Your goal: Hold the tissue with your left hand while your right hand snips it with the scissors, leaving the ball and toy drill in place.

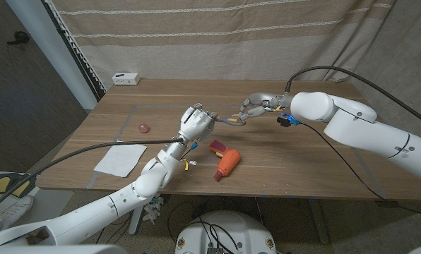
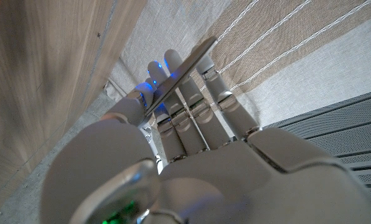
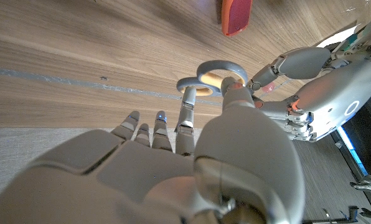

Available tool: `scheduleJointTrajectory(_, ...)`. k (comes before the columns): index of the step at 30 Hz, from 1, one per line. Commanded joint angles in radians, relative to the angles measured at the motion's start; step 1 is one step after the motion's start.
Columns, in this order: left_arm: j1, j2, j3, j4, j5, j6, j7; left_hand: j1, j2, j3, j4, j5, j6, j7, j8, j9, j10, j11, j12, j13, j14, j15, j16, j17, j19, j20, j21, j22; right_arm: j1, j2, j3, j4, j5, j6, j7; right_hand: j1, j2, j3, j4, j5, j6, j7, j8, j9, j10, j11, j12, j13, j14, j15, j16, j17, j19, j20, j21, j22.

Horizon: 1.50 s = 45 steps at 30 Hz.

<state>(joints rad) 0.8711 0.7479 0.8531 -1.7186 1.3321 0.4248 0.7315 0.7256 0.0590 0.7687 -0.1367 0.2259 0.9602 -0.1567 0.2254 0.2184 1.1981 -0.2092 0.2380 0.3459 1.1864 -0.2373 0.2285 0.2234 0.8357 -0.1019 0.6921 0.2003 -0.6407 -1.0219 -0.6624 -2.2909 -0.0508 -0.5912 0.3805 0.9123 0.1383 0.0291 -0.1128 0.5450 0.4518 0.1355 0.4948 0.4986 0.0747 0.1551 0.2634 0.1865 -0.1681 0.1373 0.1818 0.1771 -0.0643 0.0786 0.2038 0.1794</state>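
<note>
Scissors (image 1: 228, 118): grey loops, metal blade.

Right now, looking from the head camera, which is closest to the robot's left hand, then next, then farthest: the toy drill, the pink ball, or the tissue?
From the left hand:
1. Toy drill, just right and nearer the front edge.
2. Pink ball, to its left.
3. Tissue, front left.

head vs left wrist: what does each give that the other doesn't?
Head alone: tissue lying on the table untouched, ball, toy drill, the right hand at the scissors' handle end, and a white box at the far edge. Left wrist alone: a close look at the blade crossing the left hand's fingers. Both: left hand, scissors, table, curtain.
</note>
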Motion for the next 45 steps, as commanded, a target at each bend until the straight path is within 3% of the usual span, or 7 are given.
scheduleJointTrajectory(1,-0.002,-0.002,0.0,0.002,-0.007,-0.002,0.009,0.001,0.008,0.004,-0.002,-0.001,0.002,-0.004,-0.002,0.003,0.011,0.003,0.007,0.002,0.01,0.0,-0.004,0.001,-0.002,-0.081,0.01,0.002,0.015,0.009,-0.016,0.007,-0.016,-0.011,0.016,0.01,0.004,-0.005,-0.005,0.009,-0.007,0.0,-0.004,0.002,-0.002,-0.002,-0.003,0.001,-0.023,-0.002,-0.001,0.001,-0.003,0.0,-0.004,0.001)
scheduleJointTrajectory(30,0.014,0.0,-0.009,-0.016,-0.013,0.009,0.009,0.002,0.008,0.003,-0.002,-0.001,0.002,-0.003,-0.002,0.002,0.012,0.003,0.006,0.002,0.01,0.0,-0.004,0.001,-0.004,-0.08,0.013,0.001,0.014,-0.002,-0.026,-0.015,-0.042,-0.017,0.032,0.024,0.009,-0.007,-0.008,0.016,-0.004,0.0,-0.008,0.004,0.0,-0.003,-0.006,0.002,-0.03,0.004,-0.002,0.001,-0.01,0.002,-0.006,0.001)
scheduleJointTrajectory(45,0.013,-0.004,-0.008,-0.016,-0.018,0.003,0.007,0.004,0.009,0.003,-0.003,-0.002,0.003,-0.003,-0.002,0.002,0.014,0.003,0.008,0.004,0.011,0.0,-0.004,0.001,-0.005,-0.08,0.014,0.0,0.003,0.001,-0.024,-0.018,-0.055,-0.012,0.03,0.031,0.009,-0.013,-0.006,0.021,-0.053,-0.009,-0.033,0.005,-0.044,0.007,-0.026,0.003,-0.043,0.015,-0.004,0.002,-0.022,0.005,-0.009,0.001)
